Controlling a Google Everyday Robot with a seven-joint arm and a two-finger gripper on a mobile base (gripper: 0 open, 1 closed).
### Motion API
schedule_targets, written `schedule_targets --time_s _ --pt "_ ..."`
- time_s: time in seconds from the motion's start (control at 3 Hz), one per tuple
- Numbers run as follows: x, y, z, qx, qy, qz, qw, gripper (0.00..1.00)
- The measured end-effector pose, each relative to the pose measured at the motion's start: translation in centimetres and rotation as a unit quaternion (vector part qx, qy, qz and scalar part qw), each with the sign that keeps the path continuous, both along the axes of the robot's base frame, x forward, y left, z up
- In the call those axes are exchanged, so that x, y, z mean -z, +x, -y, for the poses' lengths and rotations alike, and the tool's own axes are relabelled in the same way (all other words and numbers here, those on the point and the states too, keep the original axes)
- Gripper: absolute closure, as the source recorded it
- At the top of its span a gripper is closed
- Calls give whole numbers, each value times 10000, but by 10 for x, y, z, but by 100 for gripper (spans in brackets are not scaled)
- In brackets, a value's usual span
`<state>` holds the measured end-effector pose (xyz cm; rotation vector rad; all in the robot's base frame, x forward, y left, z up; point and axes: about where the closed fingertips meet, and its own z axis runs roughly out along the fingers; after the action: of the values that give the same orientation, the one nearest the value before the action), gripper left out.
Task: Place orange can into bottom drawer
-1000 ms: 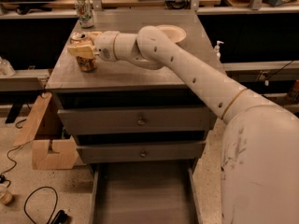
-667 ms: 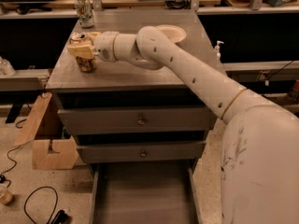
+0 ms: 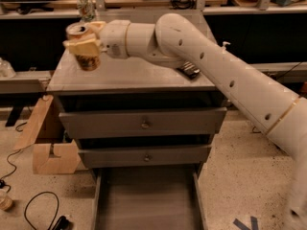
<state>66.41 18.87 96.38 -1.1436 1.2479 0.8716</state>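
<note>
Now | gripper (image 3: 86,37) clamped on orange can (image 3: 89,59) | can over left part of cabinet top (image 3: 144,78), tilted, its silver top showing | bottom drawer (image 3: 148,200) open below.

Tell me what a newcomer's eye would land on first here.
The big white arm sweeps in from the lower right across the grey cabinet. Its tool is shut on an orange can at the left end of the cabinet top. Below, the bottom drawer stands pulled wide open toward the camera.
</note>
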Motion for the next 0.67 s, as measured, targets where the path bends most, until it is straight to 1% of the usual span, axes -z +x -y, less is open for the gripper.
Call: schedule_targets --time_s 0.33,0.67 --pt "-12 -54 21 -11 -31 151 9999 100" --pt "13 -99 43 -14 -199 205 9996 100"
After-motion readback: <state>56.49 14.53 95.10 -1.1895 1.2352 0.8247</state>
